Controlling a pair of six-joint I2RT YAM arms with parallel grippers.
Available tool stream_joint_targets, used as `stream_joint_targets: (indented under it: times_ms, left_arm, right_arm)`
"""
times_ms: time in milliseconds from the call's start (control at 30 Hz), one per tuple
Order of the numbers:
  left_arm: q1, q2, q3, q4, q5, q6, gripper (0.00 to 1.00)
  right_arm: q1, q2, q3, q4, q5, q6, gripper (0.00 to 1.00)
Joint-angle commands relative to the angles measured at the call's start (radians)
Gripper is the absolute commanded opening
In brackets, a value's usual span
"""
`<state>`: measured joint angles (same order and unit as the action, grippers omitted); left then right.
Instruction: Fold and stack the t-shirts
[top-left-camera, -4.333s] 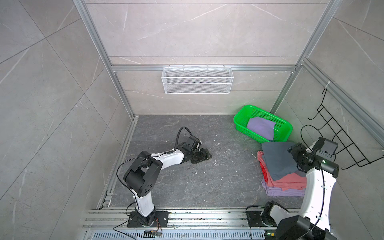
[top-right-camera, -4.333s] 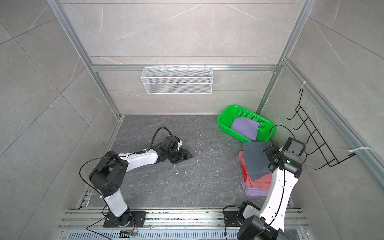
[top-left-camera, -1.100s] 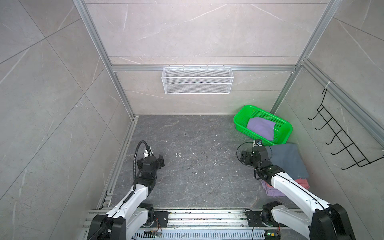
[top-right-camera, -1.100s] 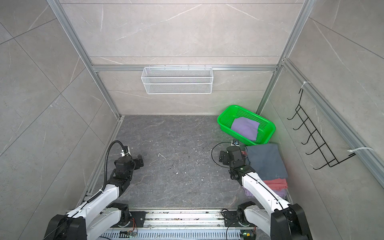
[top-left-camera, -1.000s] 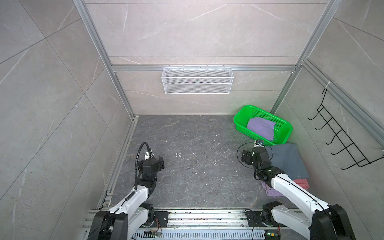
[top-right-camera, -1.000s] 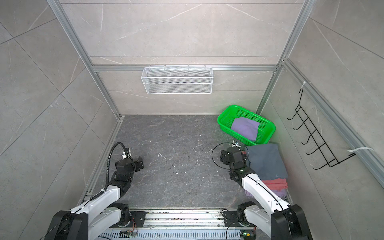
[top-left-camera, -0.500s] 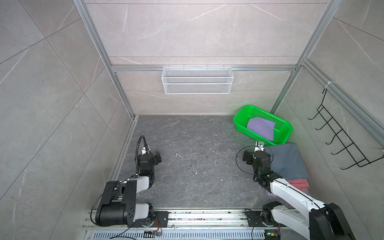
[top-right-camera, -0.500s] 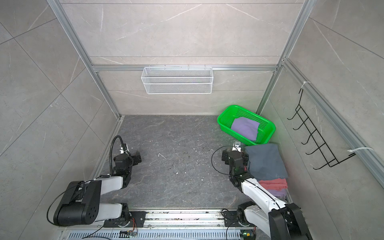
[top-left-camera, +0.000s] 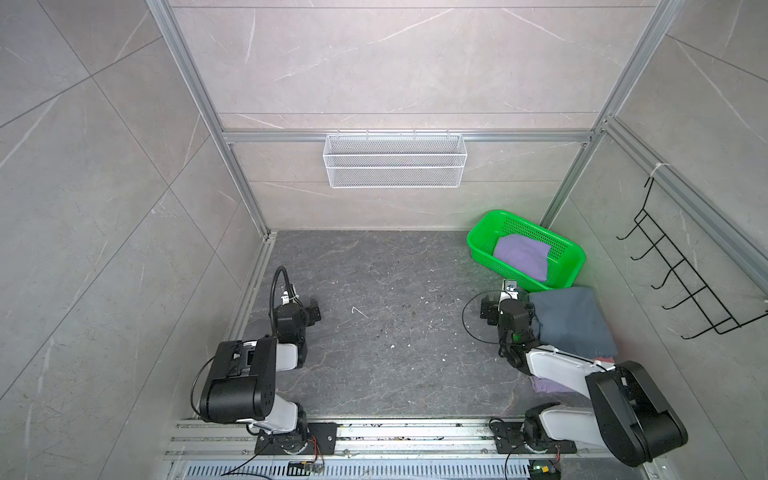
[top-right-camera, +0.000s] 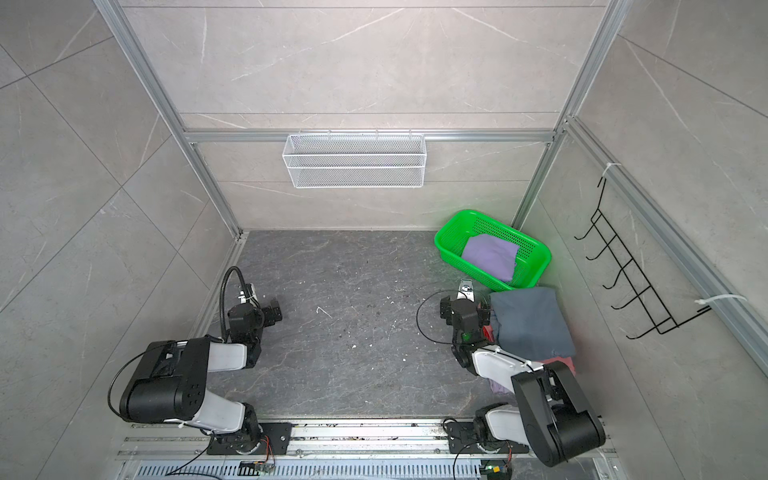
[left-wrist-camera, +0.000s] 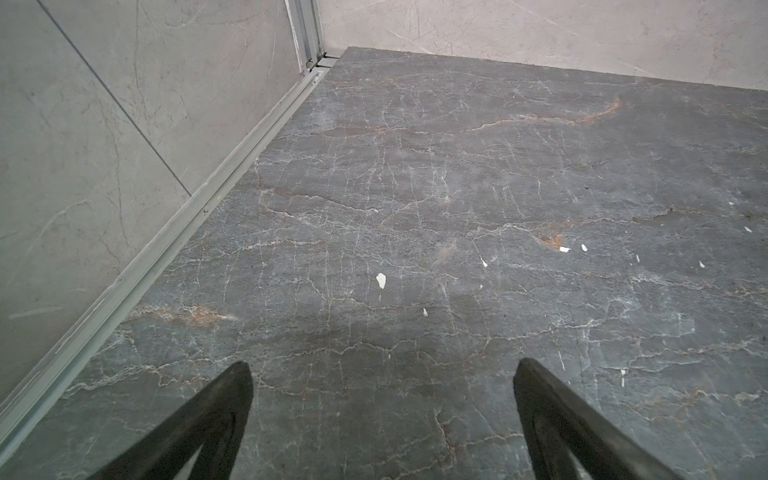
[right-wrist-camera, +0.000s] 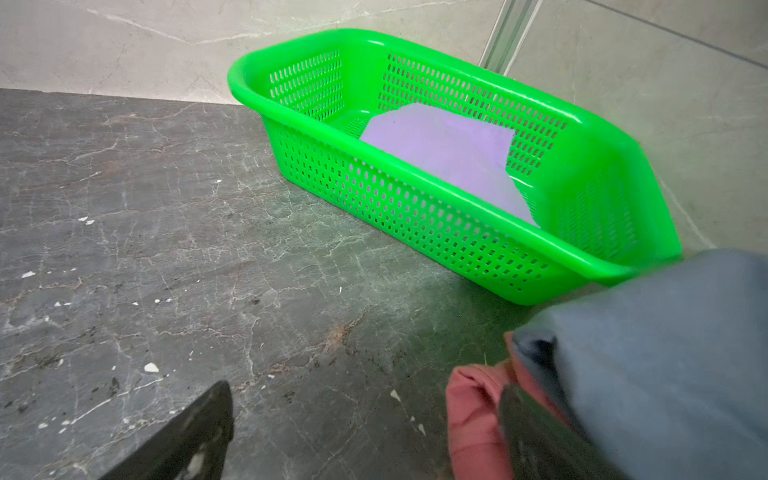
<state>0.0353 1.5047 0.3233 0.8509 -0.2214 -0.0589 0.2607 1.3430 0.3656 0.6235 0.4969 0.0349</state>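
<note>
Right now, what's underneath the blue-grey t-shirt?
Beneath the blue-grey t-shirt, a salmon-pink t-shirt shows its edge, and a lavender t-shirt peeks out at the pile's bottom. The top shirt and the right arm cover the rest of both.

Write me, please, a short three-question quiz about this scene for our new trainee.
1. True or false: the blue-grey t-shirt lies on top of the salmon-pink t-shirt.
2. Which colour is the lone t-shirt in the green basket? A pink, B lavender, C blue-grey.
3. Fill in: the left gripper and the right gripper both stand ___.
Key: 1 true; 2 B; 3 open.
</note>
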Motion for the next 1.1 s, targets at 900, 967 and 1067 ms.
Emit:
stream_joint_targets:
  times_ms: [900,967,1067]
  left_arm:
    - [0.002,-0.006,0.020,0.023,0.000,0.005,1.00]
    - [0.001,-0.006,0.020,0.023,-0.001,0.006,1.00]
    - [0.001,-0.006,0.020,0.023,-0.002,0.007,1.00]
  right_arm:
    - [-0.143,0.169,-0.020,0.276,-0.288,-0.010,1.00]
    - [-0.139,0.170,-0.018,0.273,-0.283,-0.014,1.00]
    - [-0.136,0.171,-0.016,0.269,-0.282,-0.014,1.00]
